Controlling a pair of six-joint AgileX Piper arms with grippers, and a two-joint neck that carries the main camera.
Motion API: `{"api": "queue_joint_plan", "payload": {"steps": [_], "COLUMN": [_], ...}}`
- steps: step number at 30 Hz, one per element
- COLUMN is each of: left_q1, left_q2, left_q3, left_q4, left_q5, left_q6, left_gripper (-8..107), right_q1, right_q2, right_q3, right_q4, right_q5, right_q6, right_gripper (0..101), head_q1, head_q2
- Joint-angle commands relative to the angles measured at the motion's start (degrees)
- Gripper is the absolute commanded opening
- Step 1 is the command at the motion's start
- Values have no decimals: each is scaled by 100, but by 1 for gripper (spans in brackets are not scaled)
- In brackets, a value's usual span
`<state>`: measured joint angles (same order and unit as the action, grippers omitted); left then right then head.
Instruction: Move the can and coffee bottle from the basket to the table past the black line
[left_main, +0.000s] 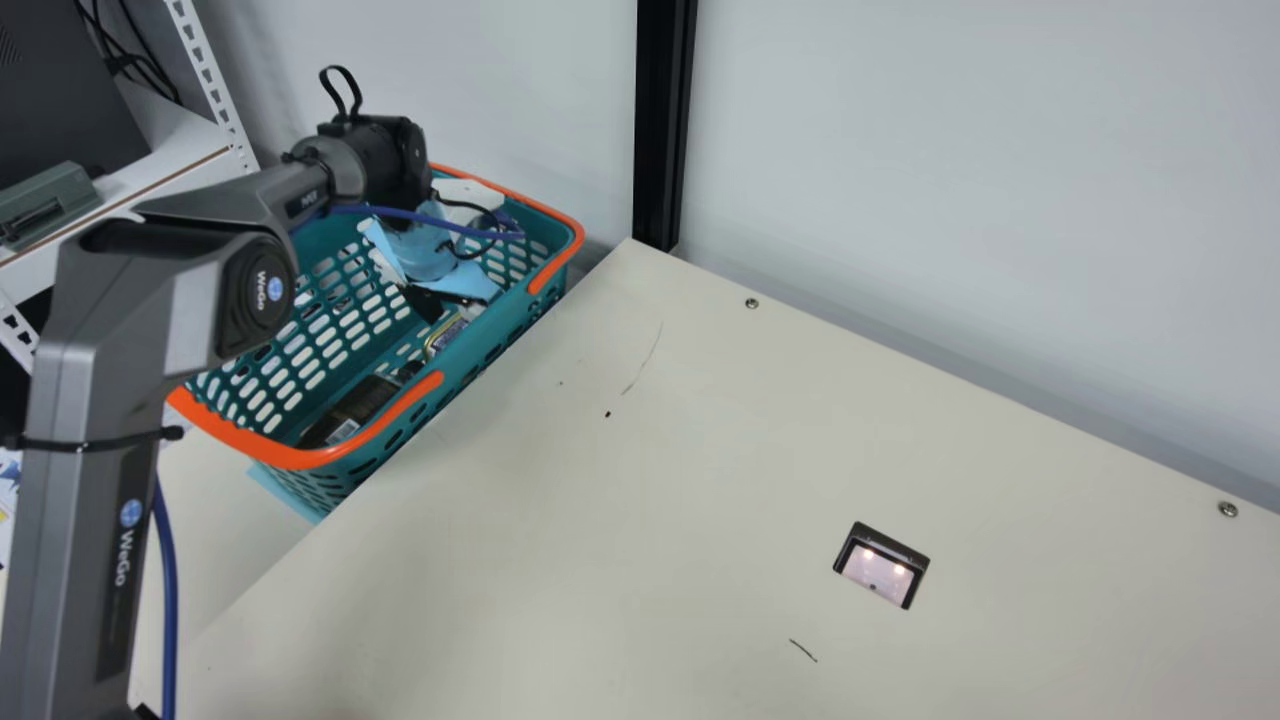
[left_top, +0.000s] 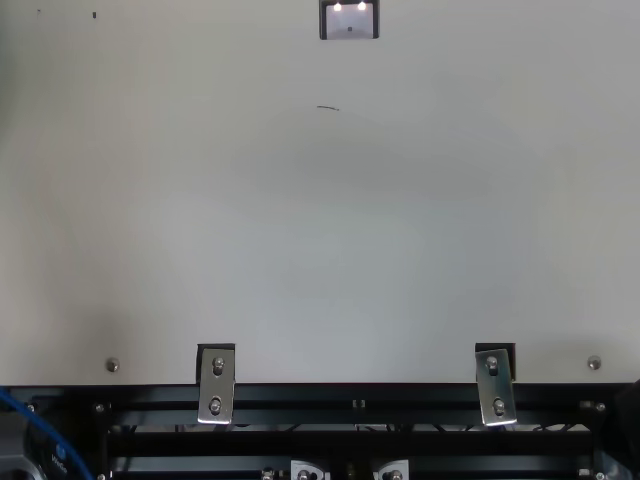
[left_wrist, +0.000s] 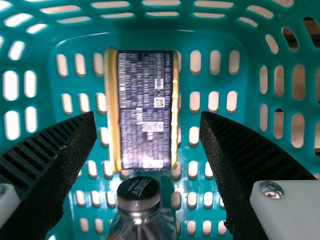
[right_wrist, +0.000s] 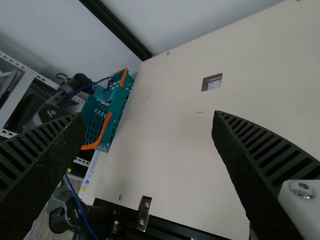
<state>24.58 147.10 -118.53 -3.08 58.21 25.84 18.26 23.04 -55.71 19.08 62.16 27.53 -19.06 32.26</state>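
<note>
Basket (left_main: 300, 458): teal with orange handles, beside the desk (left_main: 560, 520); can (left_wrist: 145, 110) and coffee bottle (left_wrist: 140, 215) lie on its floor, the bottle's cap near one end of the can
Left end effector (left_main: 440, 298): inside the basket, fingers apart, gripping nothing
Right end effector (right_wrist: 148, 117): fingers spread, holding nothing
Left wrist view: two square codes on the can
Main view: bottle's dark body
Count: one basket, one can, one bottle

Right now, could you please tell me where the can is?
The can lies in the teal basket at the main view's left, by the wall nearest the table, past the cap end of the coffee bottle.
</note>
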Motion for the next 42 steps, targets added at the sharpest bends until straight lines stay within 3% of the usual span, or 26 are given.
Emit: {"api": "queue_joint_plan", "payload": {"steps": [1, 11, 13, 19, 24, 32, 42], "left_q1": [-23, -43, -36, 0, 47, 185, 288], "left_q2": [144, 797, 881, 863, 399, -1058, -3314], "left_q3": [-143, -987, -1135, -1404, -1119, 189, 1996], "left_q4": [20, 160, 123, 36, 123, 130, -473], "left_q5": [38, 418, 486, 594, 432, -70, -388], "left_q6": [-66, -454, -522, -755, -860, -962, -1544], "left_gripper": [90, 90, 10, 10, 10, 10, 10], "right_q1": [0, 0, 0, 0, 0, 0, 0], "right_q2": [0, 0, 0, 0, 0, 0, 0], "right_q3": [0, 0, 0, 0, 0, 0, 0], "right_q4": [0, 0, 0, 0, 0, 0, 0], "right_q5": [0, 0, 0, 0, 0, 0, 0], "right_q6": [0, 0, 0, 0, 0, 0, 0], "right_gripper": [101, 101, 101, 101, 101, 101, 101], "head_q1": [-166, -166, -166, -166, -166, -166, -166], "head_q2": [-4, -4, -4, -4, -4, -4, -4]}}
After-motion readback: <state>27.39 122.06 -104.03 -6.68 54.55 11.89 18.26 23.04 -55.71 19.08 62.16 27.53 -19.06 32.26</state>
